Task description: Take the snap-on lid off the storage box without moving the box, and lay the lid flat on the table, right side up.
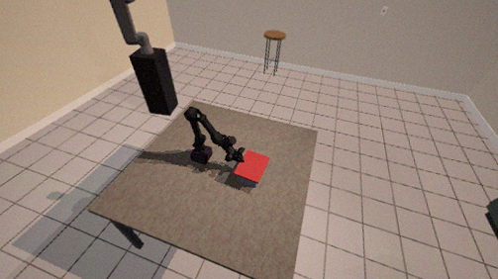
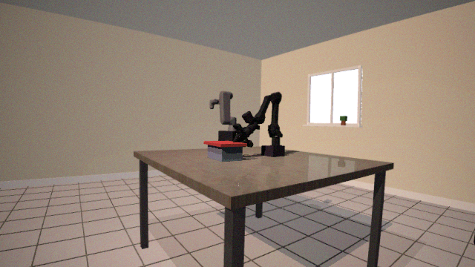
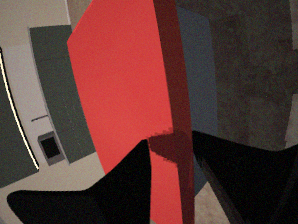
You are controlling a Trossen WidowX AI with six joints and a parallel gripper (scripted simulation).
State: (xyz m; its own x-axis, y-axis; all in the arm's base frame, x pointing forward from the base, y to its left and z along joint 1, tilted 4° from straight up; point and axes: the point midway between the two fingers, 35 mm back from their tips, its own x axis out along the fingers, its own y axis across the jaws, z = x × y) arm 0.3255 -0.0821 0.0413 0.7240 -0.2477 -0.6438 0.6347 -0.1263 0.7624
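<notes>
My claw (image 1: 241,157) (image 2: 237,139) (image 3: 169,140) is open around the near edge of the red lid (image 1: 253,166) (image 2: 224,144) (image 3: 125,75), one finger over its top face, the other at its underside. Arm bent high at the elbow, forearm sloping down to the lid. Lid sits on top of the blue-grey storage box (image 1: 247,183) (image 2: 225,153) (image 3: 201,75), right side up, its rim overhanging the walls. Box stands on the brown counter (image 1: 200,212) (image 2: 274,170), near my base (image 1: 201,155) (image 2: 268,151), not touching it. Shadow of a finger falls across the lid's edge. Beyond the counter: a grey arm on a black pedestal (image 1: 155,81) (image 2: 223,136); farther off, a round-topped wooden stool (image 1: 275,35).
</notes>
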